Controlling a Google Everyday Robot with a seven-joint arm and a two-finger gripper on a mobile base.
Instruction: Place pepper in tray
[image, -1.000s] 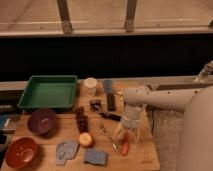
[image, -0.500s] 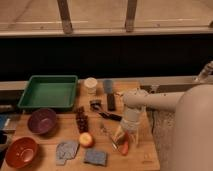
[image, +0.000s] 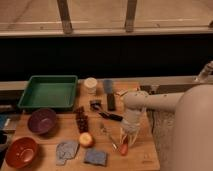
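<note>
The pepper (image: 123, 148) is a small red-orange chili lying on the wooden table near its front right edge. My gripper (image: 127, 140) hangs at a slant from the white arm, right above the pepper, with its pale fingers spread and their tips just over it. The gripper holds nothing. The green tray (image: 30, 100) stands at the back left of the table, well away from the gripper, with nothing in it.
A purple bowl (image: 41, 121) and a red-brown bowl (image: 19, 151) stand at the left. A grape bunch (image: 81, 120), an apple (image: 86, 140), a white cup (image: 90, 85), two grey-blue cloths (image: 95, 156) and dark utensils (image: 111, 116) lie between gripper and tray.
The gripper has come down toward the pepper over the last second. The pepper and the other objects have not moved.
</note>
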